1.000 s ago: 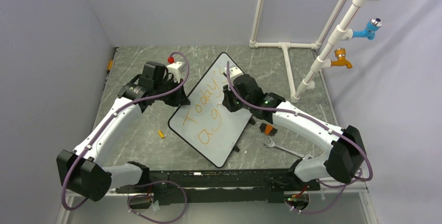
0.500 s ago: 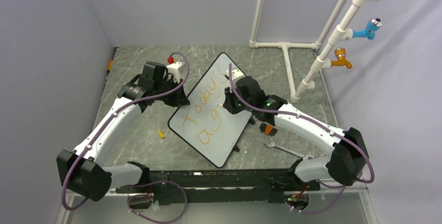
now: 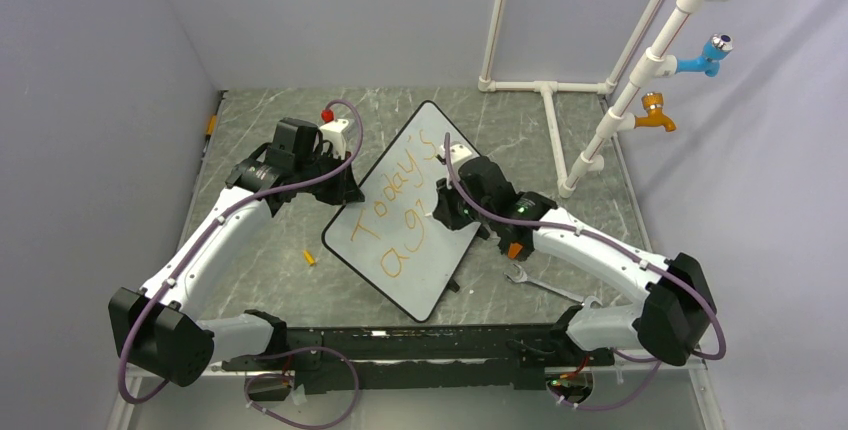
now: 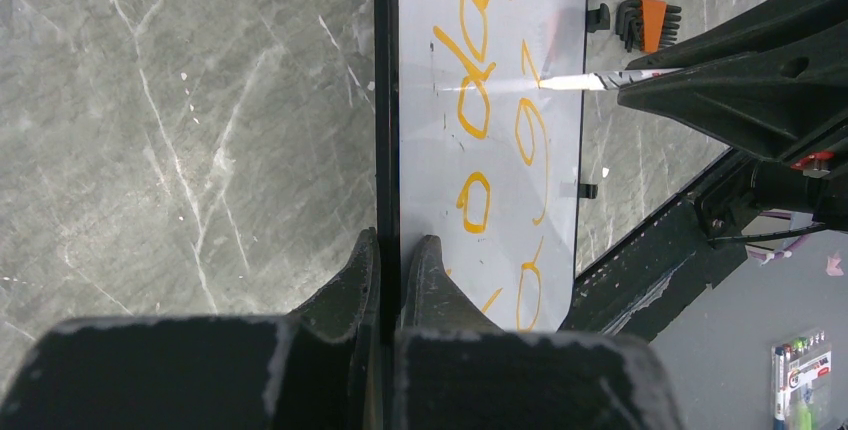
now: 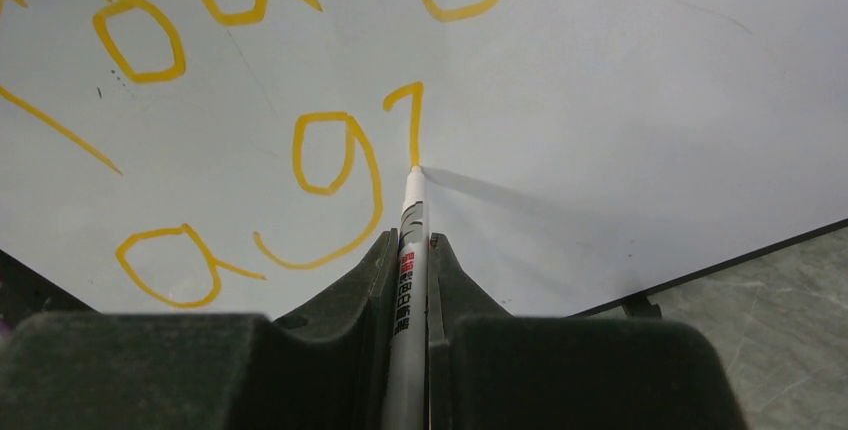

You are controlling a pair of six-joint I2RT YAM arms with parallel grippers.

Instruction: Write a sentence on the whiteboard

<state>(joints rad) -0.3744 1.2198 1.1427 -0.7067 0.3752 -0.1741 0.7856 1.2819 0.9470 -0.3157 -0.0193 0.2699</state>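
Grey stone-patterned tabletop (image 3: 270, 250), veined in white and matte, carried everything, and near its left middle lay a small orange piece (image 3: 311, 258) (perhaps a pen cap, too small to tell). Next to the right, the left gripper (image 4: 400, 247) was clamped on the thin black rim of the whiteboard (image 3: 425, 275), its two dark, scuffed fingers (image 4: 352, 275) pinching the edge from either side. The board stood tilted and skewed on the table near its centre, a smooth glossy white rectangle with rounded corners. Across it ran the sentence (image 3: 398, 212) in orange marker, loose and hand-drawn: an upper line reading "Today's", and beneath it an "a", a "g" and one short hooked stroke. The marker (image 5: 412, 205), a slim white barrel with small printed text, was gripped tight between the jaws of the right gripper (image 5: 412, 242), and its tip touched the board at the foot of that last stroke. By my judgement the writing was mid-word on the second line, with most of the sentence yet to come. The next move seemed to call for either a lift to start a fresh letter just to the right or a steady drag with light, even pressure, while the left kept the board from sliding. Further right, off the board, lay a set of hex keys (image 3: 514, 247) in an orange holder and a plain metal wrench (image 3: 532, 281), and beyond them stood white plastic pipes (image 3: 556, 110).
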